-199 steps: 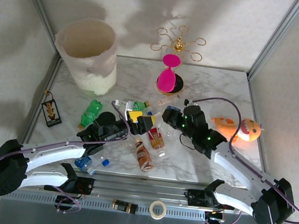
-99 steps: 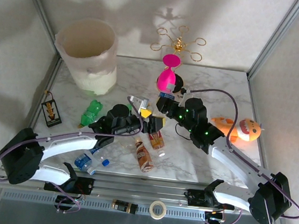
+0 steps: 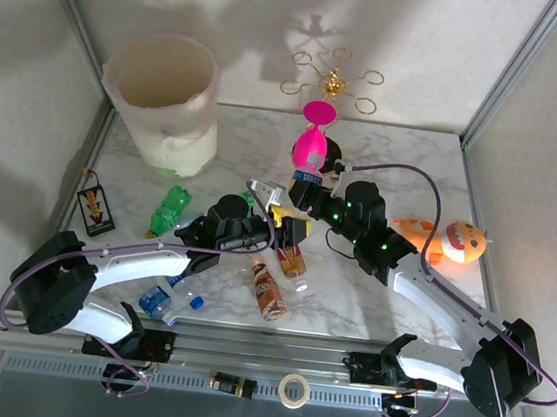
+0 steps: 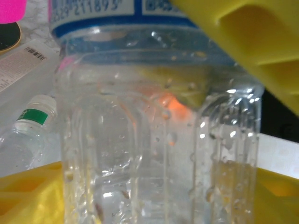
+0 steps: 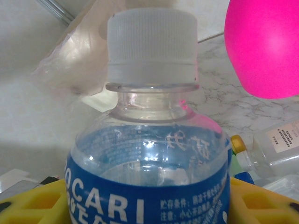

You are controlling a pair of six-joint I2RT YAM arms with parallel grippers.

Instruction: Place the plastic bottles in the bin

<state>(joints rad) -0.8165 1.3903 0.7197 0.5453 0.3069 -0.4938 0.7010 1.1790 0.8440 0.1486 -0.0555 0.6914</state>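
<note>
Top external: bin (image 3: 194, 108) stands far left on the table (image 3: 406, 153). Your left fingers (image 4: 243, 42) straddle a clear bottle (image 4: 154, 140), pinched or not, cannot tell; confirm before lifting. Your right fingers (image 5: 28, 205) clamp the white-capped bottle (image 5: 149, 154) above mid-table; release once the left fingers grip it.

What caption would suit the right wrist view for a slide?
Right claw grips a blue-labelled clear bottle, white cap up, with a pink object behind at right.

You're looking at a white, grey-veined marble counter (image 3: 414, 164), pale walls (image 3: 459, 38), aluminium corner posts (image 3: 516, 65) and soft shadows behind.
</note>
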